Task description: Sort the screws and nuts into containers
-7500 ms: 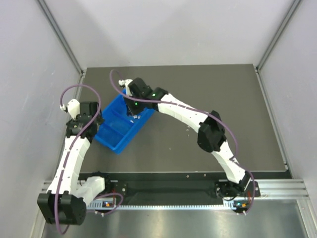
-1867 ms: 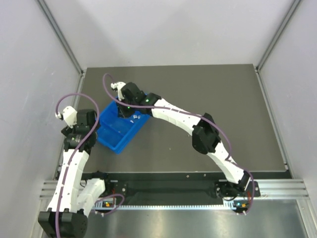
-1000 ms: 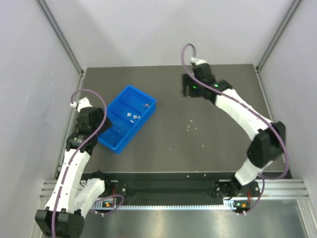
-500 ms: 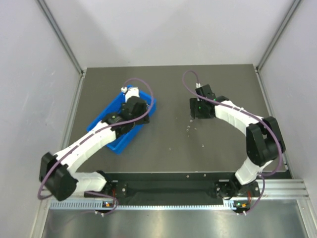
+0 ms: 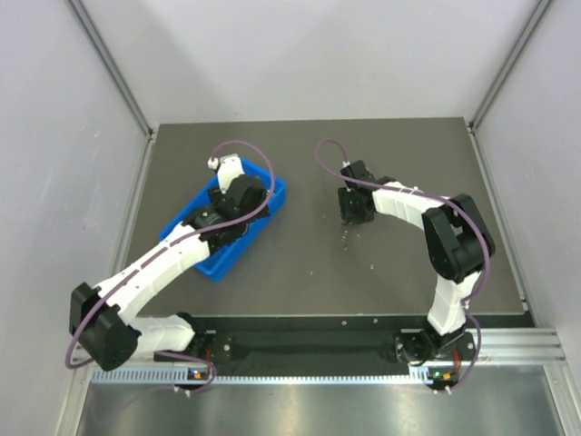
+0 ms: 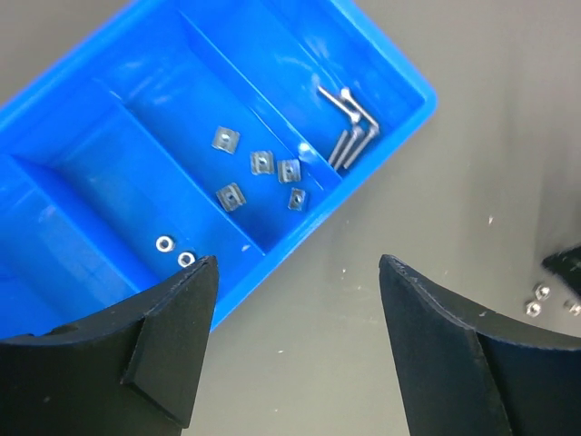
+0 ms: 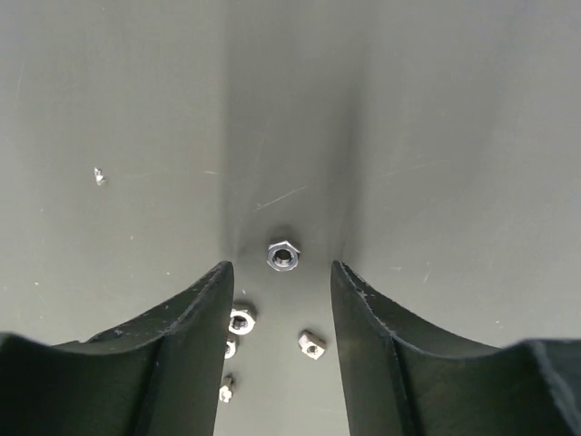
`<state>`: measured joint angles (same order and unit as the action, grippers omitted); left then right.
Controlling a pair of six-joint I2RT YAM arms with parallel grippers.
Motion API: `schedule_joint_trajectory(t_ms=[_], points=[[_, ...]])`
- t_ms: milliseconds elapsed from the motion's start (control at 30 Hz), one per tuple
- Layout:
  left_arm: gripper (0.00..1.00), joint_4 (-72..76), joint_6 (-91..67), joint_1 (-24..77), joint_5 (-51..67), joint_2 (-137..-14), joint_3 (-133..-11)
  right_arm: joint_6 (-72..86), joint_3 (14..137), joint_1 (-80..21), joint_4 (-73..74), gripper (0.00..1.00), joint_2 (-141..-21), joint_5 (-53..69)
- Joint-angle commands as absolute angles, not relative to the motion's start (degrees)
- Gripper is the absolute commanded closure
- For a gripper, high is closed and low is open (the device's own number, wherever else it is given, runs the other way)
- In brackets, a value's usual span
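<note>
Hex nut is now sitting under the right claw, which was over the tray 1.9 s back. Nut is lying flat on the tabletop, hole up, centred in the gap between the spread fingers, a touch toward 12 o'clock of the tips in the wrist view. No long axis to align to, so I'm reading this as a straight drop and pinch. Other loose nuts are crowding its 6–7 o'clock, risking a double grab. Blue tray is lying at 9 o'clock in the top view, holding square nuts and screws in separate compartments. Left claw, also spread and empty, is hovering at the tray edge, so the right arm is nearer.
</note>
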<state>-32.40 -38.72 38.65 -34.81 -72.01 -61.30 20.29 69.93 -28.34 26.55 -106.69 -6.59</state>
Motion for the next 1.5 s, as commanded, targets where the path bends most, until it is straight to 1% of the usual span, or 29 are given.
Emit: schedule_joint_trajectory(t_ms=[0, 133, 167, 400, 433, 500, 533, 600, 1067, 1167, 1267, 1400, 1433, 1467], points=[[0.23, -34.4, -40.8, 38.3, -38.8, -68.3, -60.4, 20.9, 71.1, -28.8, 25.6, 0.54, -107.5, -8.5], [0.22, -35.8, -42.0, 38.1, -39.5, -66.9, -59.5, 20.4, 71.2, -28.8, 25.6, 0.59, -108.7, -9.2], [0.22, -35.9, -42.1, 38.2, -39.6, -66.7, -59.3, 20.2, 71.4, -28.8, 25.5, 0.61, -109.2, -9.3], [0.22, -37.2, -43.2, 38.1, -40.3, -64.6, -57.5, 19.2, 71.9, -29.0, 25.3, 0.62, -110.8, -10.4], [0.22, -37.4, -43.2, 38.1, -40.3, -64.2, -57.4, 19.3, 72.0, -29.2, 25.5, 0.65, -111.2, -10.5], [0.22, -38.1, -43.5, 38.1, -40.8, -63.7, -57.1, 19.4, 71.9, -29.4, 25.6, 0.68, -111.3, -10.5], [0.22, -38.3, -43.5, 38.1, -40.9, -63.3, -57.0, 19.5, 71.6, -29.5, 25.8, 0.71, -111.3, -10.6], [0.22, -38.8, -43.9, 38.1, -41.2, -62.9, -56.9, 19.9, 71.5, -30.0, 26.4, 0.73, -111.3, -10.6], [0.22, -39.5, -45.2, 38.1, -41.7, -60.6, -54.8, 22.3, 70.8, -32.0, 29.1, 0.74, -110.8, -10.9], [0.22, -39.5, -45.2, 38.1, -42.0, -59.9, -54.2, 23.2, 70.8, -32.0, 29.7, 0.7, -110.7, -10.7], [0.22, -39.4, -45.3, 38.1, -42.1, -59.2, -53.8, 23.3, 70.4, -32.0, 29.5, 0.7, -110.8, -10.5], [0.22, -39.6, -45.3, 38.1, -42.4, -59.0, -53.6, 23.2, 70.1, -32.1, 29.4, 0.76, -111.1, -10.5], [0.21, -39.6, -45.3, 38.1, -42.5, -58.7, -53.5, 23.3, 70.1, -31.9, 29.4, 0.81, -111.1, -10.5], [0.22, -39.8, -45.4, 38.1, -42.6, -58.6, -53.4, 23.3, 70.1, -31.9, 29.5, 0.83, -111.2, -10.5]])
